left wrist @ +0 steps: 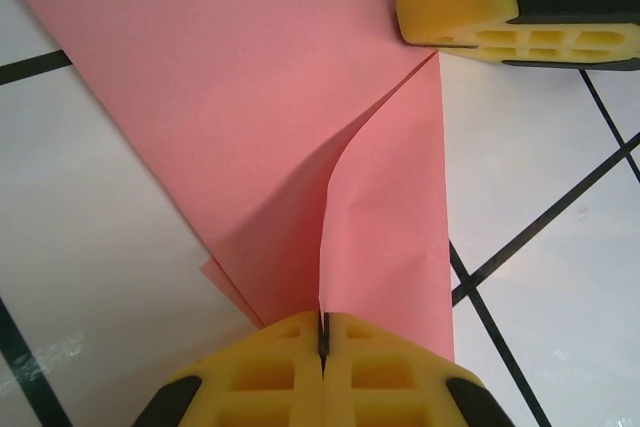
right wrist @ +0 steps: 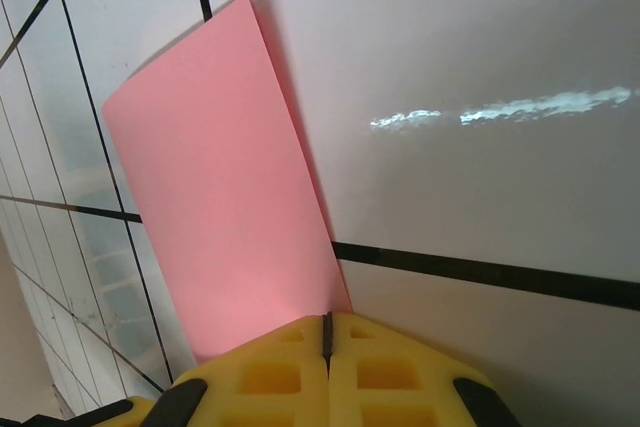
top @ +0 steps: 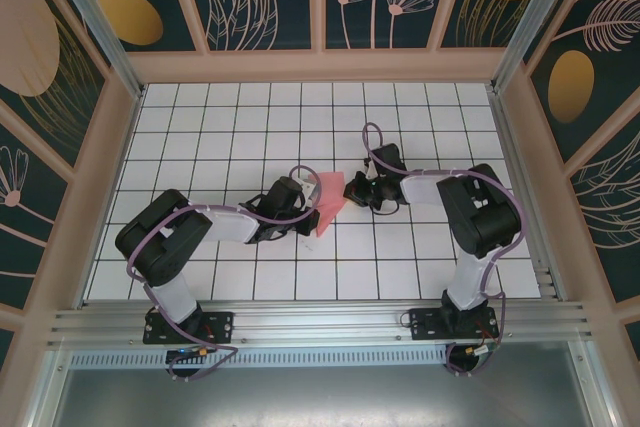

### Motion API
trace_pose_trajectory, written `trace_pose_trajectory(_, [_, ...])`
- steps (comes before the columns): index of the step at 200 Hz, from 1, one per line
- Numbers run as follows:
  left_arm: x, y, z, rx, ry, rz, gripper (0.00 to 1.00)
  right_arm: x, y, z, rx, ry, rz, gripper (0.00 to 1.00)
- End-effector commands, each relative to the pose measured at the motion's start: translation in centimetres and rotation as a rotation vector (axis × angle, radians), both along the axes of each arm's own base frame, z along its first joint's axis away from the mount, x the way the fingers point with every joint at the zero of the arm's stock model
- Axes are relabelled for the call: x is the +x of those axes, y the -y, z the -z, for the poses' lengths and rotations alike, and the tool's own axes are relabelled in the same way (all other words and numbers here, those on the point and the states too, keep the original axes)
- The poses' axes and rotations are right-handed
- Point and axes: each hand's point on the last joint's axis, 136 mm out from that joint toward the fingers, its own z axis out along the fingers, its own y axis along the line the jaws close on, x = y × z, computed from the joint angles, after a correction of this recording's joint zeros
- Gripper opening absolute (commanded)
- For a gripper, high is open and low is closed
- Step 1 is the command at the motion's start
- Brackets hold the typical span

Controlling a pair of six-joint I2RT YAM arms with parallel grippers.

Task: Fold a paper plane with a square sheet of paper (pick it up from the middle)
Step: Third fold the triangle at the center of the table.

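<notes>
top external shows the pink paper (top: pixel 326 205), part-folded, at the middle of the white table (top: pixel 400 267) between the arms. the left gripper (left wrist: pixel 322 335) is clamped on its near-left end, the right gripper (right wrist: pixel 327 327) pinches its far-right side. a diagonal fold seems in hand; next the raised flap likely needs laying flat and creasing.

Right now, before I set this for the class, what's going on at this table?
Two robot arms are folding a pink sheet of paper on a white gridded table. The left arm's fingers are shut on one edge, the right arm's fingers on the opposite end. The sheet is partly folded, one flap bowing up along a diagonal; no finished plane yet.
</notes>
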Motion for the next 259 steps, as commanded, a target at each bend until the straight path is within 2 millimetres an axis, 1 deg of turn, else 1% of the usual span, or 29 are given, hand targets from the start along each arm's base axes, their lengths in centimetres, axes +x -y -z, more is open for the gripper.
trace_pose_trajectory(1, [-1.4, -2.4, 2.6, 0.095, -0.07, -0.031, 0.0, 0.6, 0.4, -2.7, -0.011, 0.068, 0.001, 0.03])
trace_pose_trajectory(14, [-1.5, -2.4, 2.7, 0.097, -0.073, -0.03, 0.0, 0.0, -0.2, -4.0, 0.02, 0.085, -0.024, 0.03])
trace_pose_trajectory(25, [-1.5, -2.4, 2.7, 0.096, -0.074, -0.03, 0.0, -0.9, -0.8, -4.3, 0.04, 0.081, -0.039, 0.03])
trace_pose_trajectory(44, [-1.4, -2.4, 2.6, 0.102, -0.069, -0.031, 0.0, -2.3, -1.9, -4.4, 0.083, 0.068, -0.054, 0.03])
trace_pose_trajectory(63, [-1.4, -2.4, 2.6, 0.1, -0.068, -0.027, 0.0, -3.4, -2.5, -3.5, 0.102, 0.046, -0.046, 0.03])
trace_pose_trajectory(87, [-1.5, -2.4, 2.7, 0.105, -0.073, -0.023, 0.0, -3.7, -3.0, -2.7, 0.123, 0.028, -0.047, 0.03])
trace_pose_trajectory(92, [-1.5, -2.4, 2.7, 0.104, -0.075, -0.023, 0.0, -4.3, -3.7, -2.6, 0.125, 0.023, -0.067, 0.03])
trace_pose_trajectory(110, [-1.6, -2.4, 2.9, 0.105, -0.079, -0.019, 0.0, -4.7, -4.3, -1.8, 0.115, 0.009, -0.078, 0.03])
trace_pose_trajectory(122, [-1.6, -2.4, 3.0, 0.106, -0.082, -0.017, 0.0, -4.9, -4.2, -0.8, 0.099, -0.014, -0.075, 0.03])
trace_pose_trajectory(146, [-1.8, -2.4, 3.1, 0.103, -0.088, -0.017, 0.0, -5.3, -3.5, 1.3, 0.055, -0.05, -0.055, 0.02])
trace_pose_trajectory(160, [-1.8, -2.5, 3.2, 0.109, -0.091, -0.019, 0.0, -5.6, -3.4, 1.8, 0.059, -0.06, -0.06, 0.02])
trace_pose_trajectory(175, [-1.8, -2.6, 3.2, 0.11, -0.088, -0.019, 0.0, -5.5, -3.8, 1.0, 0.079, -0.043, -0.072, 0.02])
trace_pose_trajectory(200, [-1.8, -2.7, 3.2, 0.117, -0.086, -0.028, 0.0, -5.2, -4.4, -2.0, 0.132, 0.018, -0.093, 0.03])
trace_pose_trajectory(213, [-1.7, -2.7, 3.2, 0.117, -0.084, -0.028, 0.0, -5.4, -4.5, -3.1, 0.147, 0.037, -0.097, 0.03])
trace_pose_trajectory(230, [-1.7, -2.7, 3.1, 0.119, -0.085, -0.029, 0.0, -6.0, -4.9, -3.5, 0.17, 0.04, -0.101, 0.04])
trace_pose_trajectory(259, [-1.7, -2.7, 3.0, 0.119, -0.084, -0.024, 0.0, -6.8, -5.3, -2.7, 0.169, 0.019, -0.105, 0.03])
